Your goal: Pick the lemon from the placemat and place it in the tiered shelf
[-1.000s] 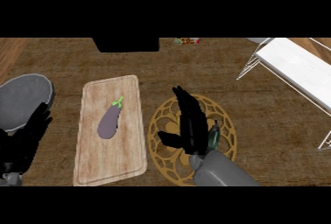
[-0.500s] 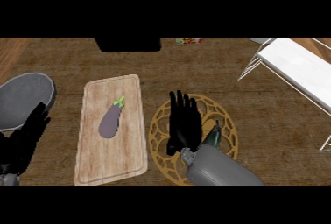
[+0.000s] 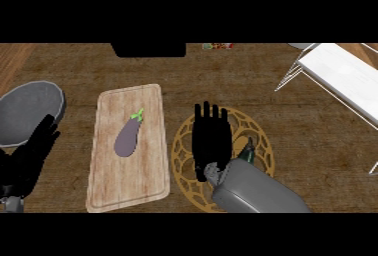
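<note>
The counter [image 3: 88, 65] is dark brown wood grain, running the full width of the view. At the far left edge lies a grey plate [image 3: 26, 117], partly cut off by the frame. In front of it, at the lower left, the left hand [image 3: 33, 157] rests with its fingers straight and together, pointing up and a little to the right, its fingertips overlapping the plate's lower rim.

Just right of that lies a pale wooden board [image 3: 129, 175], long side running away from the viewer. On it lies a purple eggplant [image 3: 127, 137], its long axis nearly along the board, the green stem pointing up and slightly right.

Beside the board is a round golden placemat [image 3: 258, 150] of open woven loops. The right hand [image 3: 210, 137] lies flat over the mat's middle, fingers straight and slightly spread, pointing away toward the far side of the counter; the grey forearm [image 3: 255, 192] comes in from the lower edge. The lemon cannot be made out: the hand covers the mat's centre, and only a small dark greenish shape shows at the wrist's right side, too unclear to name.

At the upper right stands a white wire shelf [image 3: 339, 75], well apart from the mat. A black block [image 3: 148, 49] sits at the top edge.
</note>
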